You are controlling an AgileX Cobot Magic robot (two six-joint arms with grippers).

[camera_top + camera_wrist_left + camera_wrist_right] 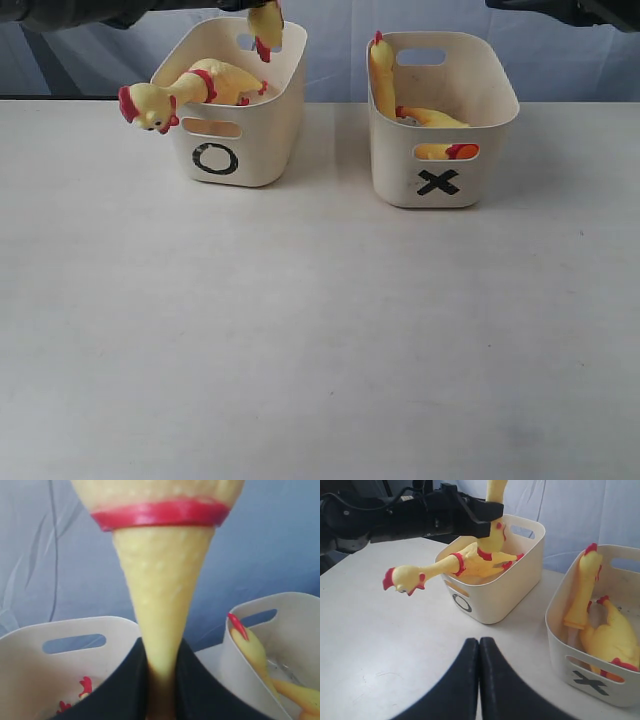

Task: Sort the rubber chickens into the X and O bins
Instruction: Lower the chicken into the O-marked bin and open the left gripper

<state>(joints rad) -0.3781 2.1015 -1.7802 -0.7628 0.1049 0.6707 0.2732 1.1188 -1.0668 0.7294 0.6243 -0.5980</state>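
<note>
The O bin (275, 120) holds one rubber chicken (205, 85) lying across it, its head hanging over the rim. My left gripper (161, 652) is shut on a second chicken (160, 580), which dangles above the O bin's back corner (266, 28). The right wrist view shows that held chicken (493, 536) under the black left arm (420, 515). In the X bin (395, 165) one chicken (380, 72) leans upright against the wall and another (436, 118) lies flat. My right gripper (479, 642) is shut and empty, over the table in front of both bins.
Both bins stand at the back of a white table (300, 340). A blue-grey cloth backdrop (335, 55) hangs behind them. Dark arm parts (560, 8) cross the top edge of the exterior view.
</note>
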